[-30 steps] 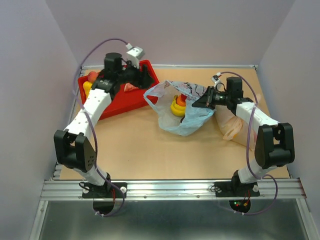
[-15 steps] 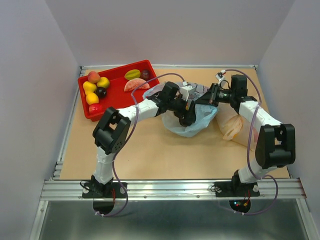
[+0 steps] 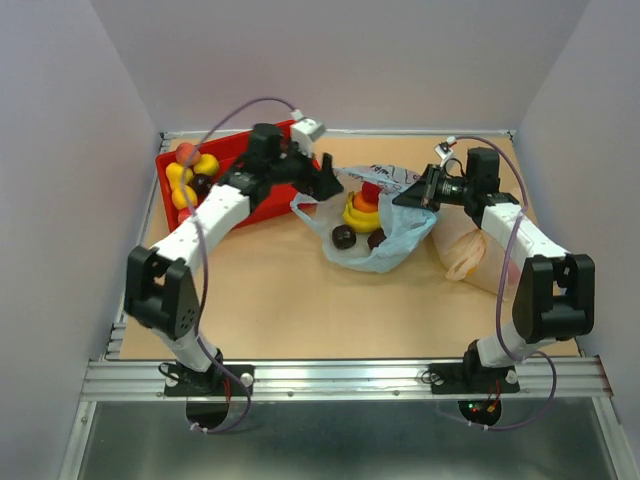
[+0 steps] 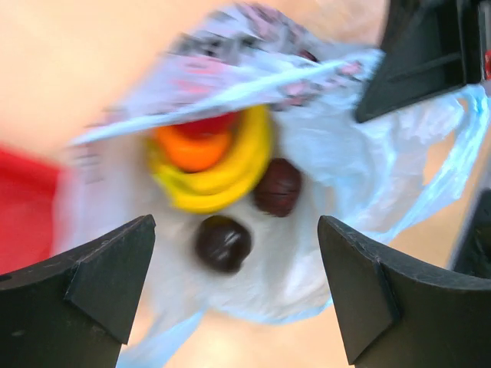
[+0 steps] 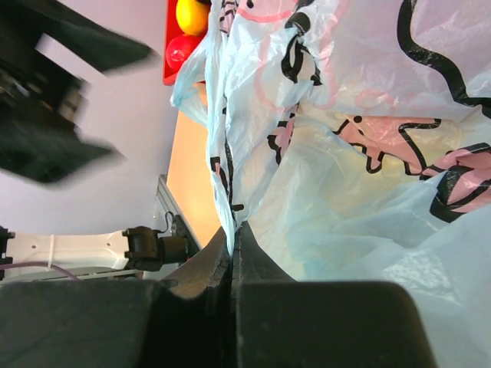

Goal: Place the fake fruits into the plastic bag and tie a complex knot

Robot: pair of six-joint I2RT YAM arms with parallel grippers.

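- The plastic bag (image 3: pixel 395 235) lies open at frame centre. It holds a banana bunch (image 3: pixel 358 213), an orange (image 3: pixel 362 198) and two dark plums (image 3: pixel 344 237).
- The red tray (image 3: pixel 270 202), upper left, holds a peach (image 3: pixel 186 152) and yellow fruits (image 3: pixel 205 165).
- The right gripper (image 3: pixel 408 198) is pinched tight on the bag's right rim.
- The left gripper (image 3: pixel 325 184) is spread wide and empty by the bag's left edge.

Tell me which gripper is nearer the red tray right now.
Left. The left gripper hangs open just off the right end of the red tray, beside the plastic bag. The right gripper sits across the bag, jaws shut on its rim, clearly farther away.
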